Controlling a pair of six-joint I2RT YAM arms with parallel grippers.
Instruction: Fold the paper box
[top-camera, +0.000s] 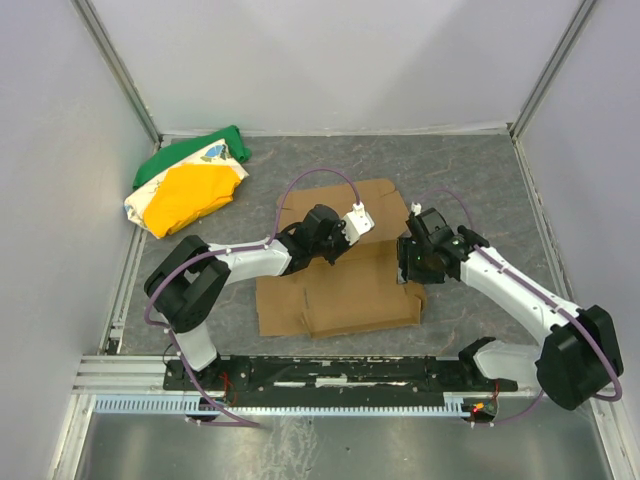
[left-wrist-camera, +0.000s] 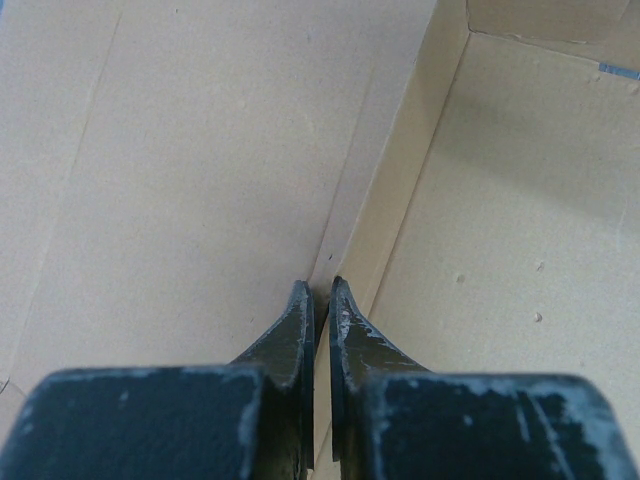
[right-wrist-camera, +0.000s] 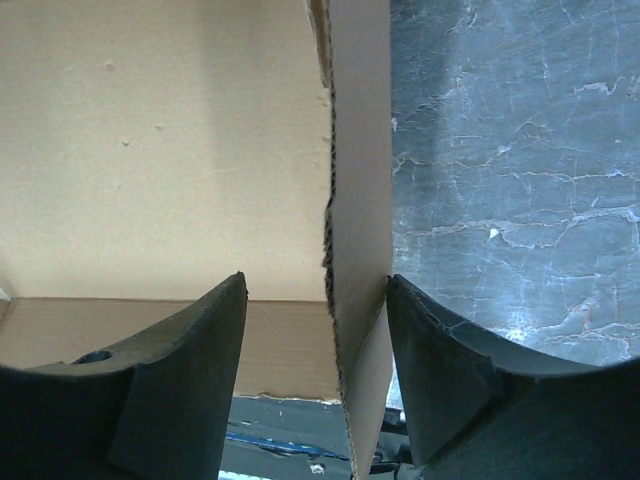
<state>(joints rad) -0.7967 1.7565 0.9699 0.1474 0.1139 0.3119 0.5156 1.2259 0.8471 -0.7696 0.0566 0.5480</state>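
Largest first: one grey marbled tabletop (top-camera: 480, 180), and on it, roughly in the middle in front of both arms, the one paper box (top-camera: 340, 300). It is a brown die-cut cardboard sheet, partly formed, and its long axis seems to run from the near edge toward the back. One green, yellow and white cloth bundle (top-camera: 190, 185) lies at the back left, well apart from the box.

I have two arms over the cardboard. The left one reaches in across the middle. Its hand (left-wrist-camera: 321, 290) has the fingers drawn together, tips down at a crease where the lid panel meets the top of a low raised wall. I see nothing pinched between them.

The right hand (right-wrist-camera: 315, 277) is at the box's right edge with its fingers apart, straddling an upright side wall. The wall's raw edge stands between them, touching the outer finger (right-wrist-camera: 440, 350) and clear of the inner one, so it is not clamped.

The next move turns on that wall. It lies directly between the right fingers, running away from them, so I judge the right arm is the one placed to work it.
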